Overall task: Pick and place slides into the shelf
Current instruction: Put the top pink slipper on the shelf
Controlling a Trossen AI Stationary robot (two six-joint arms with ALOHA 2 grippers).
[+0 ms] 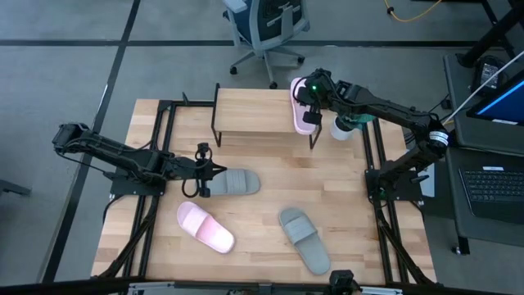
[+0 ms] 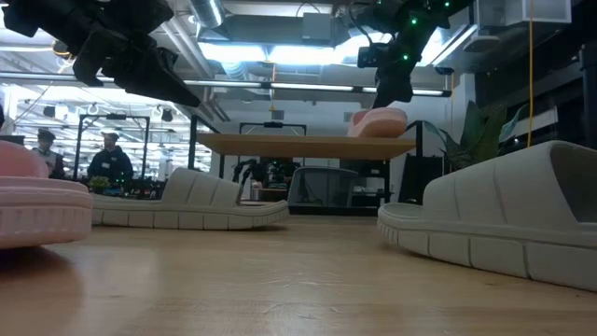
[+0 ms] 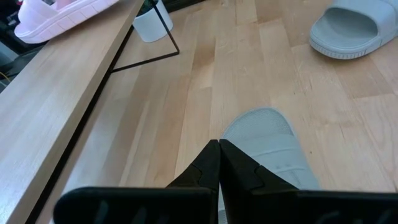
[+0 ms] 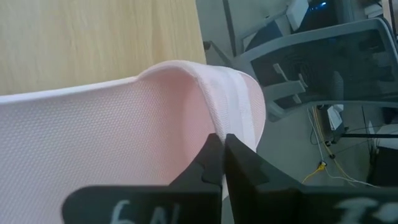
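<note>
Nearest my low camera is a pink slide point(image 1: 206, 227) by the table's point(image 1: 270, 209) front-left, then a grey-green slide point(image 1: 304, 238) front-centre. My left claw point(image 1: 199, 170) hovers shut above another grey-green slide point(image 1: 233, 182) mid-table, long axis running left-right, toe away from the arm. Over on the shelf point(image 1: 254, 112) at the back edge, my right claw point(image 1: 306, 103) looks clamped on the second pink slide point(image 1: 302, 115), overhanging its right end. Shelf's free space lies leftward.

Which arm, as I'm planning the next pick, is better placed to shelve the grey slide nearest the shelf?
Left. The left gripper hovers over that grey slide's end. The right gripper is across the table, shut on the pink slide atop the shelf.
</note>
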